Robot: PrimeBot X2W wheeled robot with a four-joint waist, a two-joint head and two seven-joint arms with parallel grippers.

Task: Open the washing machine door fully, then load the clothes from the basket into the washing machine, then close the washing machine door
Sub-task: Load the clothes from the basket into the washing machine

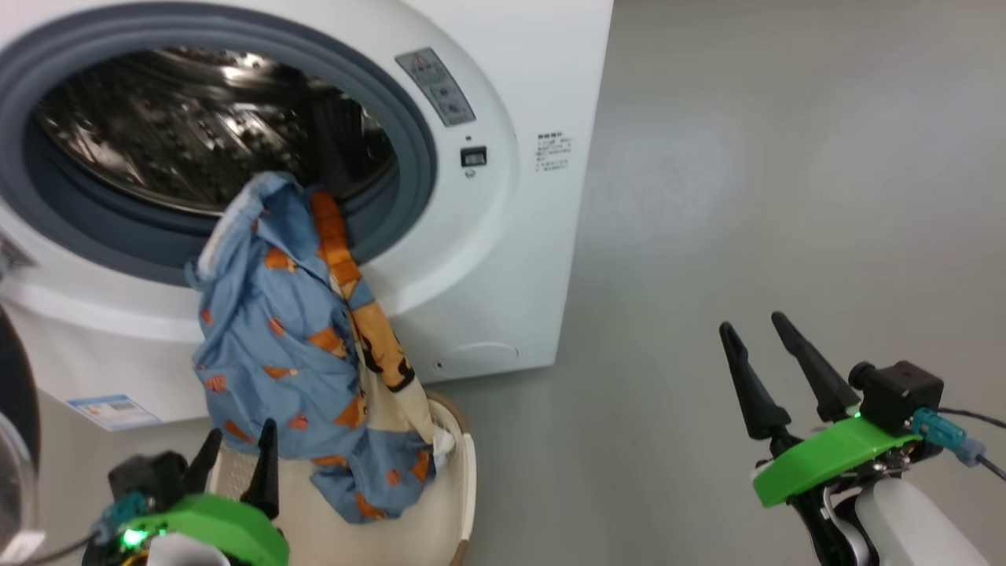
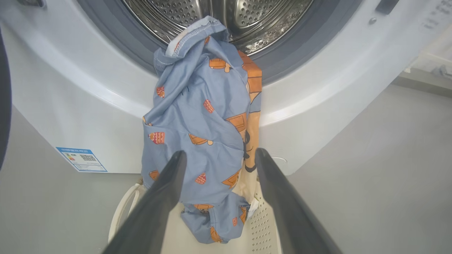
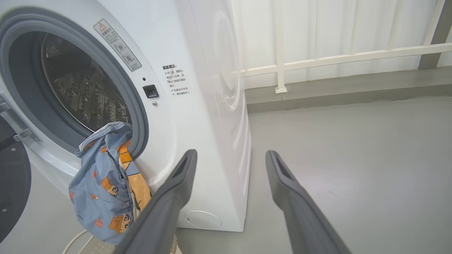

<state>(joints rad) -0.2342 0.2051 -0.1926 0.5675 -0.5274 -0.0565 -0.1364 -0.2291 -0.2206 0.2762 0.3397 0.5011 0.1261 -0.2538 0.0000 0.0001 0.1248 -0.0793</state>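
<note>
On grey floor (image 1: 747, 196), washing machine (image 1: 503, 259)

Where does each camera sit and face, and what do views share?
Head view: on the head, facing down at the white boxy washing machine; open left claw lower left, open right claw lower right.
Left wrist view: on that wrist, along its dark fingers at the blue bear-print cloth hanging from the drum over the cream perforated basket.
Right wrist view: on that wrist, past its fingers at the machine's front corner and grey floor.
All three show the cloth.
</note>
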